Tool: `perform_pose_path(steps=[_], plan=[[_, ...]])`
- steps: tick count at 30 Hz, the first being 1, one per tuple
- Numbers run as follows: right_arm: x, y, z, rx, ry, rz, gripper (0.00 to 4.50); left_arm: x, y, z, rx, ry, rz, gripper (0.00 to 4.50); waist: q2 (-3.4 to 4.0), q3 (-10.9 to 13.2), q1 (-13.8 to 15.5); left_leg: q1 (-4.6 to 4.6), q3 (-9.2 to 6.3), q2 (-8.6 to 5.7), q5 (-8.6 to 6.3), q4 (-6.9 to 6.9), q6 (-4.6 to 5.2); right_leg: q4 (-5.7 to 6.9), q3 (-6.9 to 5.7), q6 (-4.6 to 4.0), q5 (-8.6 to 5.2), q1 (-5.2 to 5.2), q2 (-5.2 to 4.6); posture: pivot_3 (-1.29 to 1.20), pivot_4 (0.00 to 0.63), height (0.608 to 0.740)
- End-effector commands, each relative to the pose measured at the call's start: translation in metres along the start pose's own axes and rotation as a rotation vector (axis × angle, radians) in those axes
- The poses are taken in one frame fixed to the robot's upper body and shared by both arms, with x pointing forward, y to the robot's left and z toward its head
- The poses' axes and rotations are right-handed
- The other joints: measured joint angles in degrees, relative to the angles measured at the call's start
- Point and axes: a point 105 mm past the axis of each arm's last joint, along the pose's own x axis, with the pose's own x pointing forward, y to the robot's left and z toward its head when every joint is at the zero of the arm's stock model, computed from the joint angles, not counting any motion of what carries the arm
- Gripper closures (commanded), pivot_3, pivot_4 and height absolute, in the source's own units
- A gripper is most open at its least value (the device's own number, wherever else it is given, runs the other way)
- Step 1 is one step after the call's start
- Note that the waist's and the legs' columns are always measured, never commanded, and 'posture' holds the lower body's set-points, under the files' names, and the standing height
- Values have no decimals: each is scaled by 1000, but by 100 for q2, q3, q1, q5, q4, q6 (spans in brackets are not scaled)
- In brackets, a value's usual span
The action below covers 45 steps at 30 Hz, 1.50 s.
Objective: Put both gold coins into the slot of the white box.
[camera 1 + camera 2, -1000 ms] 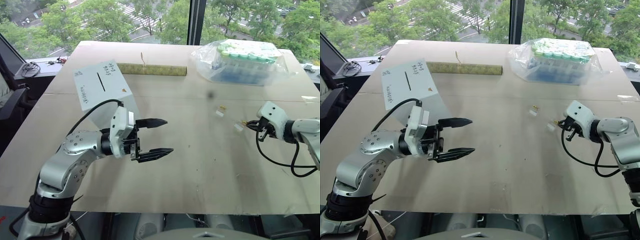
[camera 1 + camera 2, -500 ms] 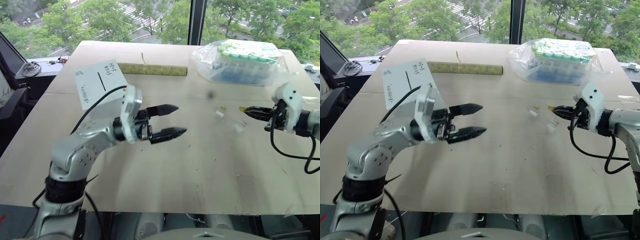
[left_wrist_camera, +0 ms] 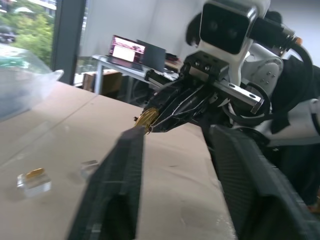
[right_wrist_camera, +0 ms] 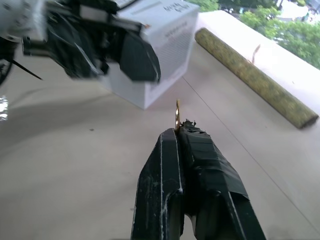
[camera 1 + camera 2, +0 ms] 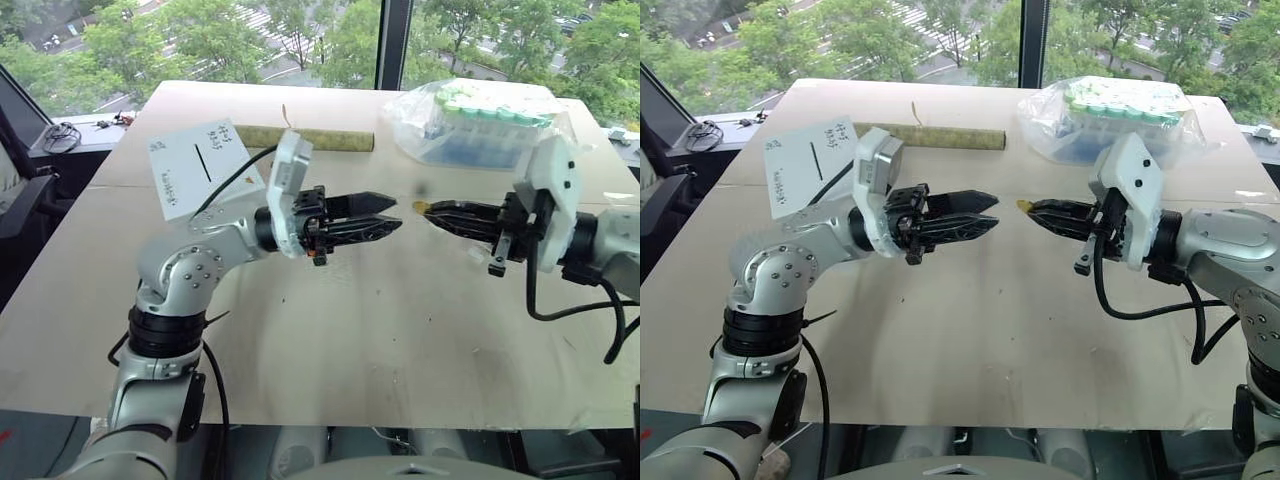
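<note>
One gold coin (image 4: 177, 114) up in the air over the middle of the table (image 5: 330, 340), pinched by its bottom edge at the very tip of the right gripper (image 5: 1032, 209). Standing on its edge, thin side facing along the fingers. Right fingers pressed tight together on it.

Left gripper (image 5: 390, 213) pointing straight at that coin, tip to tip with the right one, just a small gap between. Left fingers (image 3: 117, 185) spread a little way apart, nothing between them yet. In the left wrist view, coin sitting just past the end of those fingers, in line with the gap.

Looks like a hand-over from right to left. Makes sense: white box (image 5: 205, 170) far over on the left side, close to the left arm, well apart from the right arm. Slot (image 5: 203, 162) on top, a thin black line running front to back.

Other gold coin (image 3: 34, 173) lying flat on a small clear piece on the table, near the bag of tubes (image 5: 485, 125), on the right arm's side.
</note>
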Motion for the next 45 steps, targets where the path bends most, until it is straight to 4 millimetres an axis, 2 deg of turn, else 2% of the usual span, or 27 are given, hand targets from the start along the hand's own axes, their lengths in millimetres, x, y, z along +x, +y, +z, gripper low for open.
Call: perform_pose_path(steps=[1,16,17,18,21,31,33,34,36,37,40,44,45], plan=[[1,10,11,-35,-35,26,4500,5,-3,8,43,-7,-32,2701,0,0,-4,0,0,0,0,0,0,0,0,0,0,0,0,0,150,740],[1,20,14,-31,-39,78,4500,3,-2,9,63,-6,-39,2701,0,1,-6,-1,0,2,0,-1,0,-1,0,0,0,-1,-2,0,150,740],[1,20,14,-31,-39,80,4500,3,-3,8,61,-5,-46,3094,-1,1,-6,-1,0,3,0,0,0,-1,1,0,0,-1,-2,0,150,740],[1,20,14,-31,-40,81,4500,3,-3,8,59,-5,-49,3235,0,1,-7,-1,0,3,0,-1,0,-1,0,0,0,-1,-2,0,150,740],[1,20,13,-31,-39,82,4500,2,-5,7,58,-1,-58,4433,-1,1,-7,-1,0,3,0,-1,0,-1,0,0,-1,-1,-2,0,150,740],[3,24,14,-22,-50,103,4500,1,-6,6,47,-4,-74,4433,-1,2,-6,-2,-1,5,0,-1,0,-2,0,0,-1,-1,-2,0,150,740],[3,20,13,-16,-54,84,4500,0,-4,8,42,-12,-61,4433,-1,2,-6,-2,-1,6,0,-1,0,-3,0,0,-1,-1,-2,0,150,740],[2,17,13,-17,-60,74,3999,-1,-4,9,38,-19,-51,4500,-1,2,-5,-2,-1,6,0,-1,0,-3,0,0,-1,-2,-3,0,150,740],[-1,11,14,-10,-71,50,3588,-4,-1,13,27,-39,-20,4500,-2,2,-1,-2,-1,7,0,-1,0,-3,0,0,-1,-2,-3,0,150,740],[-3,7,13,-13,-67,30,3042,-6,-1,14,24,-48,0,4500,-2,2,-2,-3,-2,8,0,-1,0,-3,-1,1,-1,-2,-4,0,150,740],[-21,-11,-1,-39,-13,-67,2153,-18,5,25,36,-122,162,4500,-6,5,0,-4,-2,8,0,-4,1,-8,-1,1,-1,-2,-5,0,150,740],[-36,-21,-2,-94,-3,-105,221,-26,9,46,103,-208,352,4500,-16,16,2,-7,-2,9,0,-7,1,-11,-1,4,-1,-3,-9,0,150,740],[-40,-23,0,-117,-9,-112,90,-29,13,54,141,-233,431,4500,-16,16,2,-7,-3,9,0,-7,1,-11,-1,4,-1,-2,-9,0,150,740]])
